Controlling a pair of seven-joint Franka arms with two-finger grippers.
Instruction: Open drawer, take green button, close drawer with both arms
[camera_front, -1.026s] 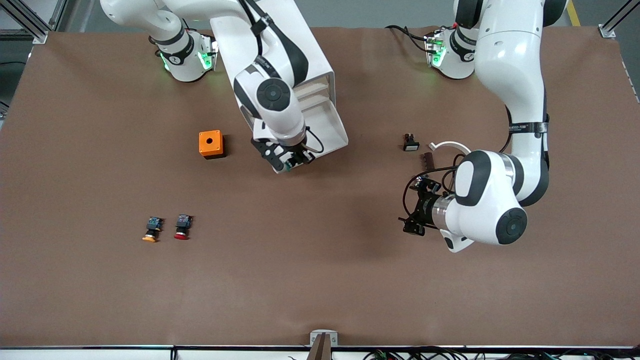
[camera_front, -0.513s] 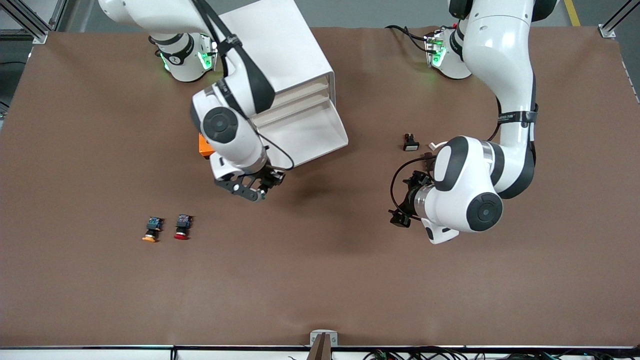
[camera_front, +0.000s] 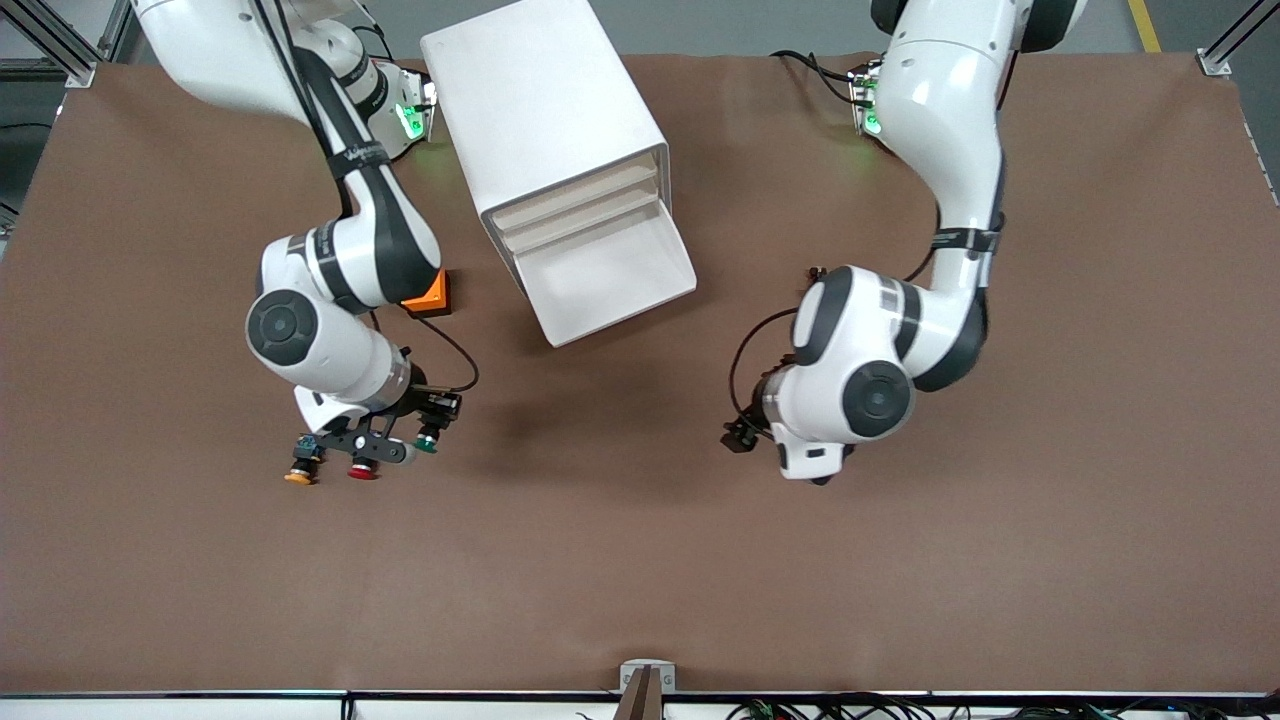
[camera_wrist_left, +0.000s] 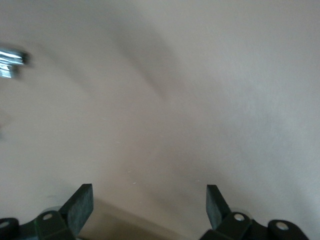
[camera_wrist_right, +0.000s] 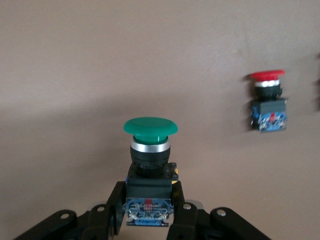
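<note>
We've got a green-capped button (camera_wrist_right: 150, 165) with a black-and-blue body, red-capped button (camera_wrist_right: 267, 102), orange-capped button (camera_front: 299, 467), white cabinet (camera_front: 545, 110), orange box (camera_front: 430, 296), brown counter (camera_front: 640, 560).

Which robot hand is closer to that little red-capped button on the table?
The right gripper, holding the green button, hangs just beside the red-capped button. The left gripper is over bare table toward the left arm's end.

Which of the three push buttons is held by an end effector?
The green-capped push button, clamped in the right end effector; the red-capped push button and orange-capped push button lie on the table.
</note>
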